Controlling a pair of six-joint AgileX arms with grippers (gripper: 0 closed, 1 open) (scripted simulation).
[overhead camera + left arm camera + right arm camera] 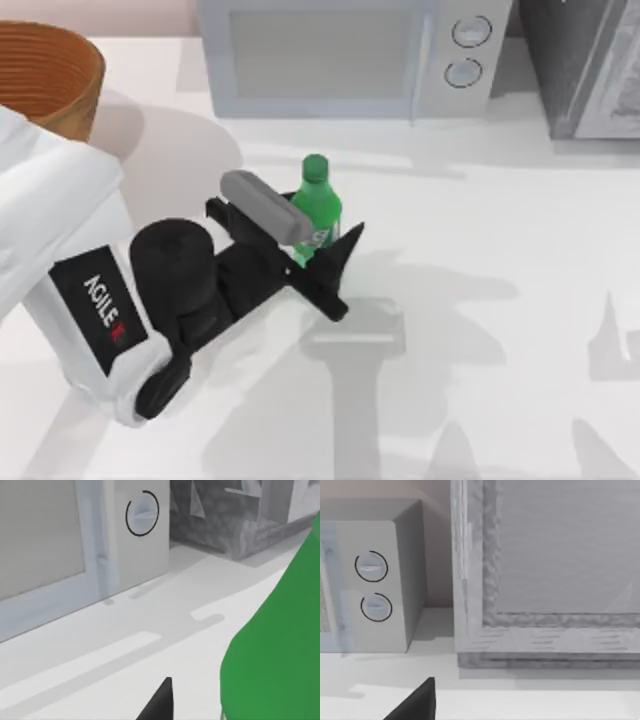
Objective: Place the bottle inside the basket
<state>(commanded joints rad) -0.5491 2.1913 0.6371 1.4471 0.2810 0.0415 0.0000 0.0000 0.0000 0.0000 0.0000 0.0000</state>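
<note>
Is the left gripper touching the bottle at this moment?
Cannot tell. In the top view the left gripper straddles the bottle, but the wrist camera housing hides where the fingers meet it.

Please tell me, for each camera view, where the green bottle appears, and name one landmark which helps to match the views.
Top view: the bottle stands near the middle of the table, between the left gripper's fingers.
Left wrist view: the bottle is a large green body at the frame's lower right edge.
Right wrist view: the bottle is not in it.
Shared landmark: the microwave, with two round knobs, seen in all three.
</note>
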